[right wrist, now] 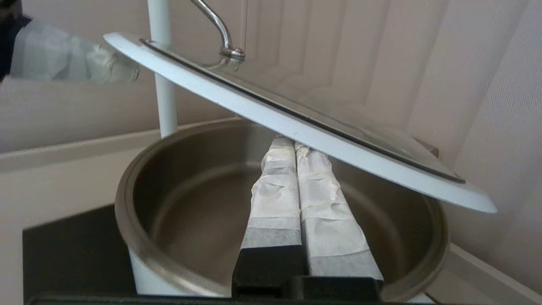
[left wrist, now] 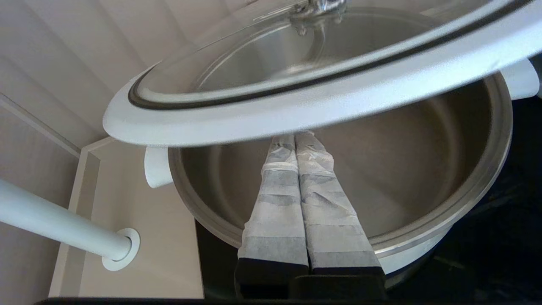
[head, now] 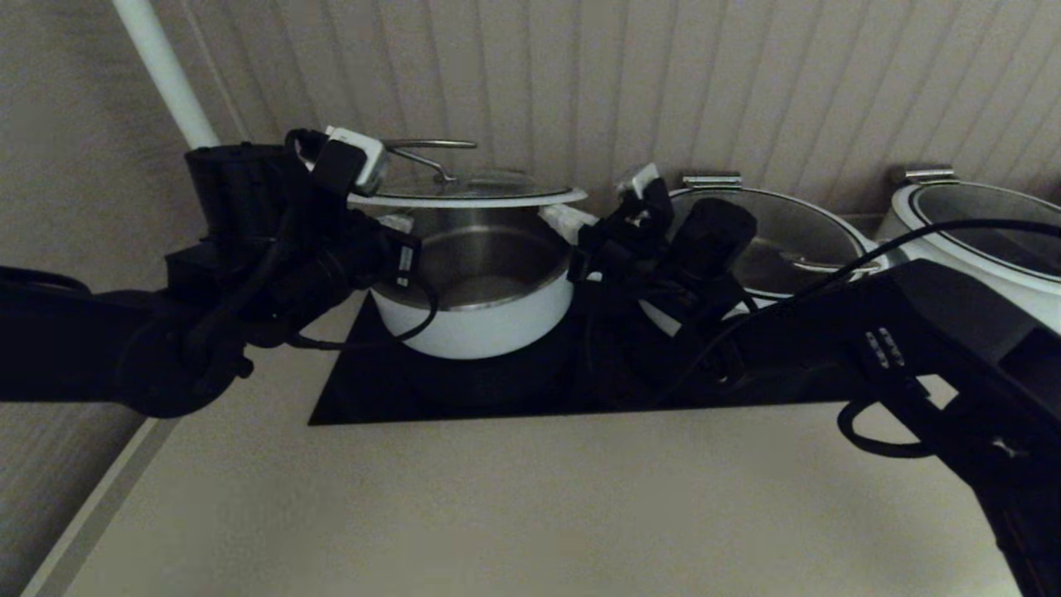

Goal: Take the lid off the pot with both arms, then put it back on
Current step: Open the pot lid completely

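Note:
The lid point(head: 468, 197), clear glass with a white rim and a steel loop handle, hangs level a little above the open white pot point(head: 481, 319). My left gripper point(head: 396, 222) is shut, and its taped fingertips sit under the lid's left rim. My right gripper point(head: 568, 220) is shut under the right rim. In the left wrist view the fingers point(left wrist: 279, 203) reach over the pot point(left wrist: 423, 178) to the lid's underside point(left wrist: 296, 110). In the right wrist view the fingers point(right wrist: 322, 203) reach under the tilted-looking lid point(right wrist: 296, 125) over the pot point(right wrist: 190, 203).
The pot stands on a black cooktop point(head: 373, 390) set in a beige counter. Two wider white pots with lids point(head: 787, 240) point(head: 986, 232) stand to the right along the ribbed wall. A white pole point(head: 166, 75) rises at the back left.

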